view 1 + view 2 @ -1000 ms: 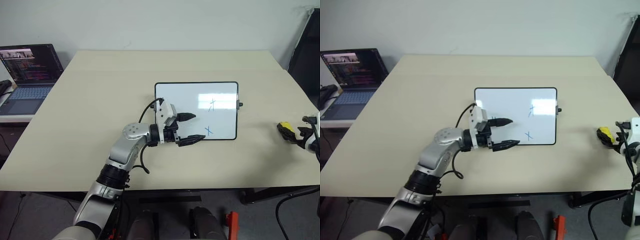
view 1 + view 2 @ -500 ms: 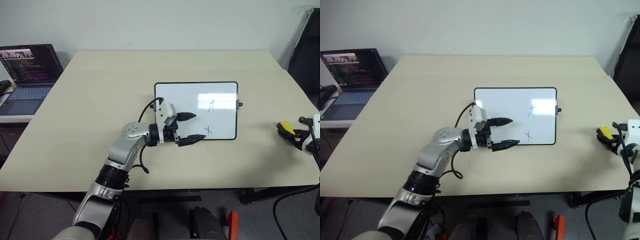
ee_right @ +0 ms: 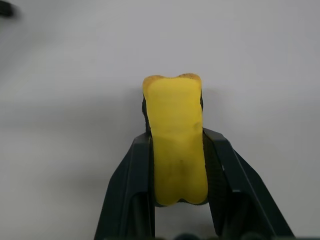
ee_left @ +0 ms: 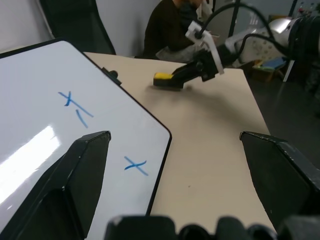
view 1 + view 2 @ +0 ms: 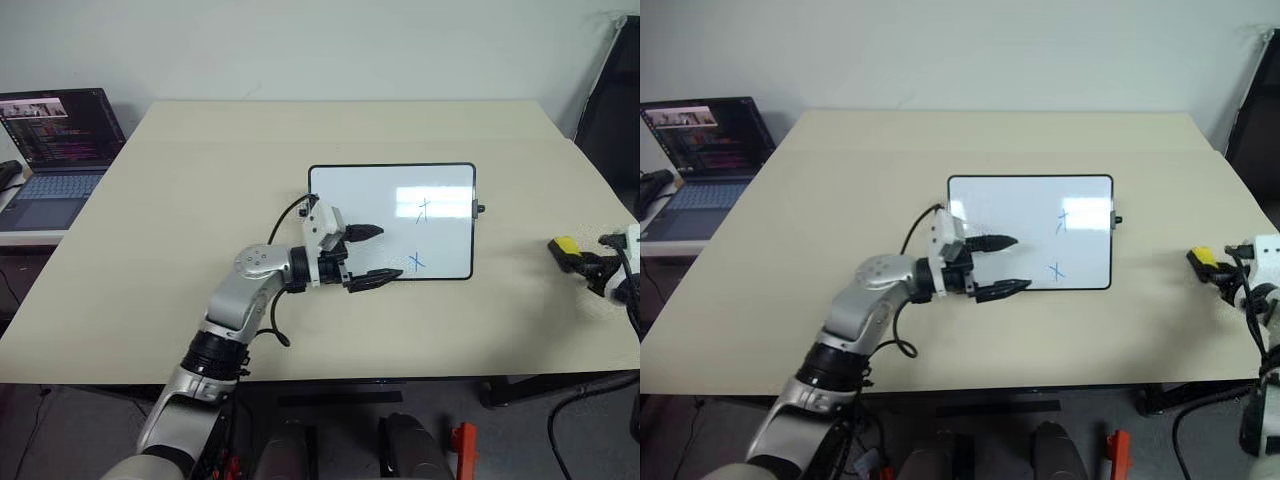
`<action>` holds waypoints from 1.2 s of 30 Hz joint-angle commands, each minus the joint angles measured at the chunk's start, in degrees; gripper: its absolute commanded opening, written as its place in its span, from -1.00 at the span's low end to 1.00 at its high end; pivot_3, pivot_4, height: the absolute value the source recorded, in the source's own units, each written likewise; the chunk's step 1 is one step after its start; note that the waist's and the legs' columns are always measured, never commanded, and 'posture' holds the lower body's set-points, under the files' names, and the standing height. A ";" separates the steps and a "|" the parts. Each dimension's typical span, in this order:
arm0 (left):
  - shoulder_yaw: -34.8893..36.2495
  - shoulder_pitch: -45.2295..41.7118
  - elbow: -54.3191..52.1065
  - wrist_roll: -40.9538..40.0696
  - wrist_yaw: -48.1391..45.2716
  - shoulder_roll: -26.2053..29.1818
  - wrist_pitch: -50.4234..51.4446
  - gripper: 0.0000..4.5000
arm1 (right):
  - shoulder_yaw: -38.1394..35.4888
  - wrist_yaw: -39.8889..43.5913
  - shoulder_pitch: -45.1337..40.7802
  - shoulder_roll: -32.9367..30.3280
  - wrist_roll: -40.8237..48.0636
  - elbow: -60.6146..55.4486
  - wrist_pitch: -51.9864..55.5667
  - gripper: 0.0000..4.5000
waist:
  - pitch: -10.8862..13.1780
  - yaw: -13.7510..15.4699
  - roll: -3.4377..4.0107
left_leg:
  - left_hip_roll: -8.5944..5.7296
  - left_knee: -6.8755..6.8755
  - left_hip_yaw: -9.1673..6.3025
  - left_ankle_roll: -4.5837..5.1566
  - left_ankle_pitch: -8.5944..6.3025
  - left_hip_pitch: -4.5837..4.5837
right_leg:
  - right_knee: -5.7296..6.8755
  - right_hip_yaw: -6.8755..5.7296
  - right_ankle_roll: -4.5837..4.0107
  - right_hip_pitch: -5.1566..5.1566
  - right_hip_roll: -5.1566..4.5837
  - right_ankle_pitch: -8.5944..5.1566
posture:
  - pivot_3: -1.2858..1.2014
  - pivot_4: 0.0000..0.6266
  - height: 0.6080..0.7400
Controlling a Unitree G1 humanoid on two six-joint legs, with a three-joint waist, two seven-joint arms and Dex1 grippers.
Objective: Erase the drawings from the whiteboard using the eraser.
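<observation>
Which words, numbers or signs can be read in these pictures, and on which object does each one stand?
"x": a blue hand-drawn cross on the whiteboard, near its front edge.
A second blue scribble on the board: no readable letter or number.
Lines of text on the laptop screen: too small to read.
The yellow eraser: no label visible.

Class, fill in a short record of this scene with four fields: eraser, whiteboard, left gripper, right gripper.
eraser: yellow eraser, clamped in the right gripper
whiteboard: whiteboard flat on the table, blue drawings unerased
left gripper: left gripper jaws open, over the board's near edge
right gripper: right gripper shut, off to the board's right
</observation>
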 commanded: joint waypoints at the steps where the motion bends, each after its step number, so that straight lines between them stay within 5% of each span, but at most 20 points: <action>1: 5.25 1.99 -3.56 -1.81 -1.16 5.23 0.28 1.00 | -2.82 1.45 7.92 -1.15 9.53 -34.38 11.51 -0.58 | 0.01 -0.08 0.09 | 0.01 0.00 -0.03 0.00 0.00 -0.02 | 0.02 -0.02 0.00 -0.01 0.00 0.00 | 0.03 -0.52 1.00; 6: 12.72 6.08 -1.16 -2.47 -2.47 13.59 -1.56 1.00 | 2.70 -2.28 8.61 0.47 21.24 -66.47 27.58 -0.58 | 0.05 -0.18 0.18 | 0.08 0.01 -0.11 0.00 0.00 -0.01 | 0.14 -0.08 0.23 -0.06 0.03 -0.14 | 0.03 -0.52 1.00; 10: 15.43 8.63 1.35 -2.28 -3.10 15.58 -5.26 1.00 | 16.83 -5.32 1.84 7.00 16.90 -72.03 28.40 -0.58 | 0.00 0.17 0.05 | 0.12 0.03 -0.16 0.00 0.00 0.07 | 0.10 -0.17 0.21 0.02 0.02 -0.17 | 0.03 -0.52 1.00; 14: 15.68 9.99 -0.31 -2.18 -0.73 13.80 -6.69 1.00 | 29.50 -11.21 -5.87 17.94 1.86 -58.59 16.85 -0.58 | 0.03 1.45 -0.05 | 0.04 0.11 -0.18 0.00 0.00 -0.09 | 0.03 -0.19 0.22 -0.06 -0.06 -0.11 | 0.03 -0.52 1.00; 20: 14.67 11.25 -3.78 -2.14 2.07 11.58 -5.64 1.00 | 39.32 -14.98 -13.13 25.49 -14.29 -37.47 2.24 -0.58 | 0.01 2.08 -0.11 | 0.00 0.02 -0.12 -0.02 0.00 -0.35 | 0.09 -0.17 -0.06 -0.45 -0.09 0.07 | 0.03 -0.52 1.00; 25: 14.57 12.32 -6.38 -2.63 3.73 11.11 -4.08 1.00 | 39.58 -14.93 -13.98 25.92 -18.69 -28.73 -3.58 -0.58 | -0.01 1.51 -0.12 | 0.03 0.03 -0.12 -0.04 0.01 -0.68 | 0.29 -0.17 -0.14 -0.90 -0.06 0.13 | 0.03 -0.52 1.00; 36: 14.16 12.01 -7.96 -3.04 4.21 11.64 -2.01 1.00 | 38.14 -15.56 -15.83 27.11 -21.26 -19.51 -8.90 -0.58 | -0.01 1.51 -0.12 | 0.04 0.11 -0.16 0.10 0.12 -0.02 | 0.25 -0.19 -0.20 -0.16 0.00 0.23 | 0.03 -0.52 1.00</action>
